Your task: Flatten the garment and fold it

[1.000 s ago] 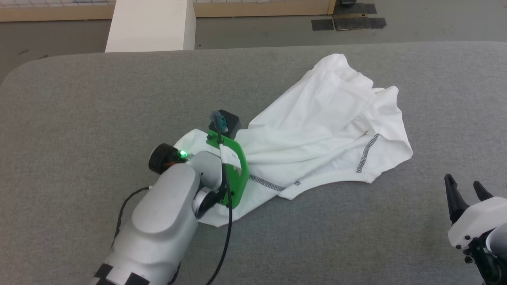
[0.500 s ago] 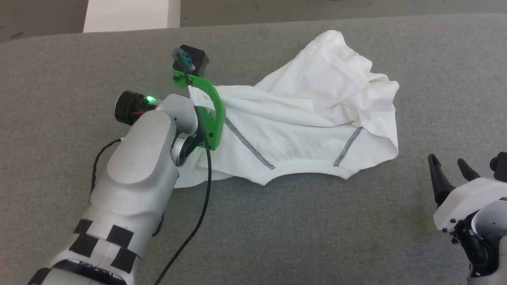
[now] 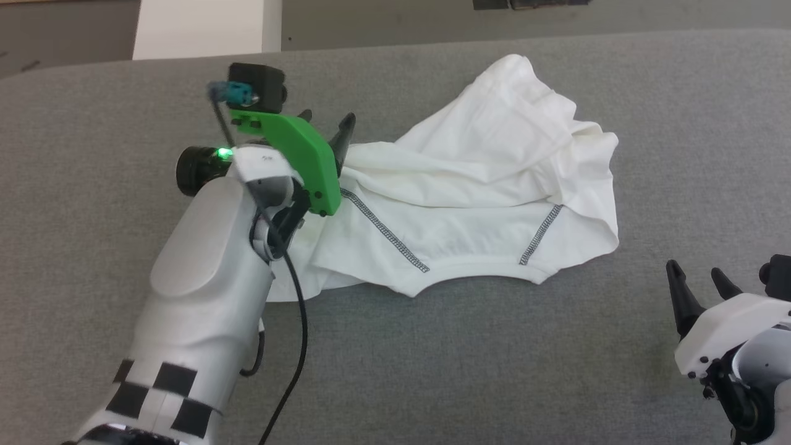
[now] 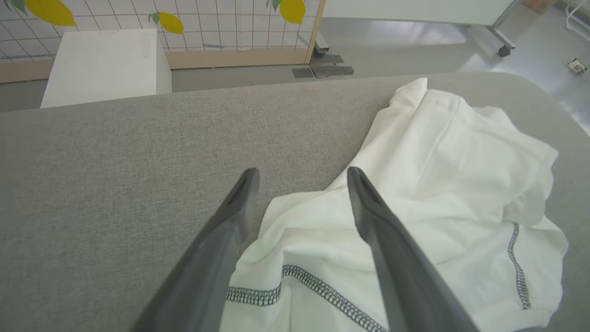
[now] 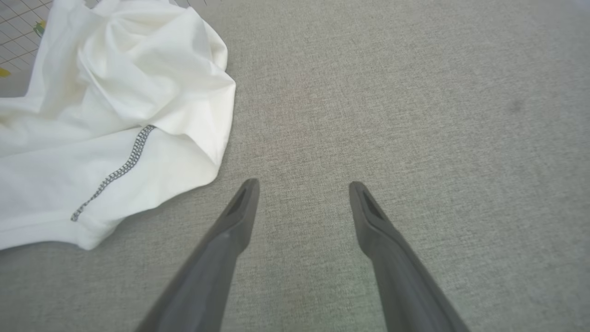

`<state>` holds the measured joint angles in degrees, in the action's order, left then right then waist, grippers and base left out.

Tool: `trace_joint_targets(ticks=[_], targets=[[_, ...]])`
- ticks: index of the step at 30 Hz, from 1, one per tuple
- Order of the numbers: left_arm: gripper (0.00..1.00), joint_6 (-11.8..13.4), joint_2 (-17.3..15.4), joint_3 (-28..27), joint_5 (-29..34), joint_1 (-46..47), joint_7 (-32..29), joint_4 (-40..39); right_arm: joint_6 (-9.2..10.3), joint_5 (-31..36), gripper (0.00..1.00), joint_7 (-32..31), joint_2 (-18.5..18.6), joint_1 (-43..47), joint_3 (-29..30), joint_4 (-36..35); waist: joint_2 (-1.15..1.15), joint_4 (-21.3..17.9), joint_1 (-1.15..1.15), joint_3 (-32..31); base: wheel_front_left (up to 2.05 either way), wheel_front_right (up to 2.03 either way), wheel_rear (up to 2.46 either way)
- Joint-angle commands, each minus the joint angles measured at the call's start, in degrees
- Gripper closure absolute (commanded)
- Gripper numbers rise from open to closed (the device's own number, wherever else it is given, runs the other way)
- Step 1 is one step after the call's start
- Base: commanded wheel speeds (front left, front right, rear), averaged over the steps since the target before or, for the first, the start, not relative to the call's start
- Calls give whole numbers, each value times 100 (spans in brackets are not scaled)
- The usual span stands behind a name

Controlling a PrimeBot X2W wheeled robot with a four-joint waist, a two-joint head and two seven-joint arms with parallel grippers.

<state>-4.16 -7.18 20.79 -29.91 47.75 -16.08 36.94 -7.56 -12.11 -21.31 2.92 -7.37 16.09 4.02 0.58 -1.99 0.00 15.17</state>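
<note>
Our left gripper (image 4: 303, 173) is released: its two long dark fingers (image 4: 394, 258) are spread wide and clamp nothing. They hover over the 9 o'clock end of the white shirt of thin smooth fabric (image 3: 469, 185). An edge of the shirt with dark grey zigzag stitching (image 4: 318, 290) shows in the gap below them. From the wrist view we cannot tell whether the tips touch the cloth. Behind the fingers, in the head view, we see the green plastic bracket (image 3: 303, 154) carrying the small black wrist camera (image 3: 256, 83). Further back come the pale forearm with black square patches (image 3: 185, 321) and a black cable (image 3: 304, 334) hanging beside it.

Our right gripper (image 3: 693, 269) sits at 4 o'clock in the head view. It is likewise let go, fingers parted over bare surface, and the shirt lies well apart from it, toward 10 o'clock.

The shirt lies crumpled on the grey woven fabric surface (image 3: 432, 371), reaching from the view's centre toward 2 o'clock. It is bunched and folded over itself at that end, a curved hem faces 6 o'clock, and two stitched seams run up from the hem. Beyond the surface's far edge, at 11 o'clock, stands a rigid white box (image 3: 198, 28). In the left wrist view, a gridded panel printed with yellow lemons (image 4: 207, 23) stands behind it.
</note>
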Motion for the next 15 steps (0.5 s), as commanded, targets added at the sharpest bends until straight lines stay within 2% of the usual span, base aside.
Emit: trace_joint_targets(ticks=[1,6,9,10,15], targets=[[0,46,-84,-142,-71,-294,324,-246,8,-29,0,47,-4,87,-9,35,-56,373,0,-485,0,0,0],[0,356,-390,-510,28,-1366,1534,-1342,8,-64,0,56,-4,226,-12,97,-56,532,0,-750,0,0,0],[0,612,-518,-704,131,-2194,2199,-1928,8,-73,0,38,-4,282,-40,121,-56,570,0,-835,0,0,0],[0,768,-544,-824,158,-2691,2543,-2201,8,-62,0,5,-4,287,-72,125,-56,570,0,-843,0,0,0],[0,1058,-425,-991,128,-3554,2884,-2627,8,89,0,-311,-4,44,-146,192,-56,563,0,-758,0,0,0]])
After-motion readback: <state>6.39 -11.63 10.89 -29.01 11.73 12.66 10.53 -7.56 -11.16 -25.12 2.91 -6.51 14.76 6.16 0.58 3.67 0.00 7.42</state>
